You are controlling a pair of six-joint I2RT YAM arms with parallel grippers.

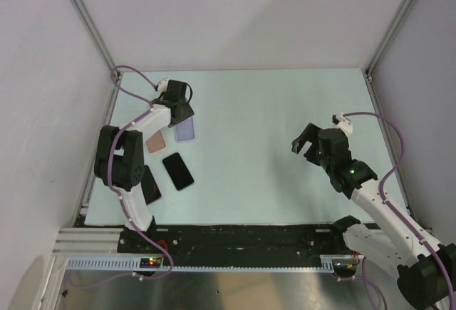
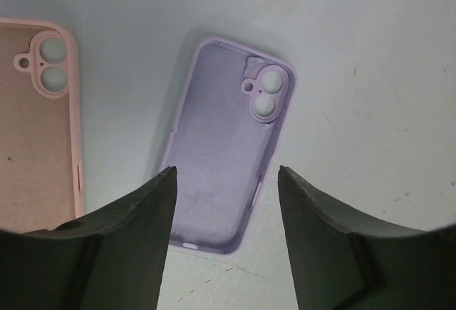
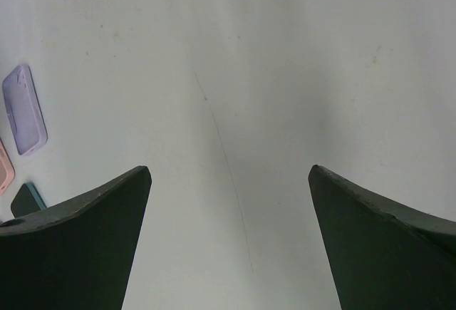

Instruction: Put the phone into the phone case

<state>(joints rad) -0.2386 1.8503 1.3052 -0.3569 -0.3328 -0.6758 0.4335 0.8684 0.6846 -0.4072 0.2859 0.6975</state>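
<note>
Pink phone case [image 2: 35, 132] lies just beside the left tool [image 2: 226, 174].

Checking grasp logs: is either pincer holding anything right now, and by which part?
Nothing held. The left pincer is open over the lilac case's lower end; the right pincer is open over the table.

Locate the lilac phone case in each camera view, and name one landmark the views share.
Top external: the lilac case lies left of centre on the table.
Left wrist: lilac case at mid-frame, open side up, its near end showing between the left fingers.
Right wrist: lilac case, small, at the left edge.
Shared landmark: the pink case, apart but close beside it in all three.
</note>
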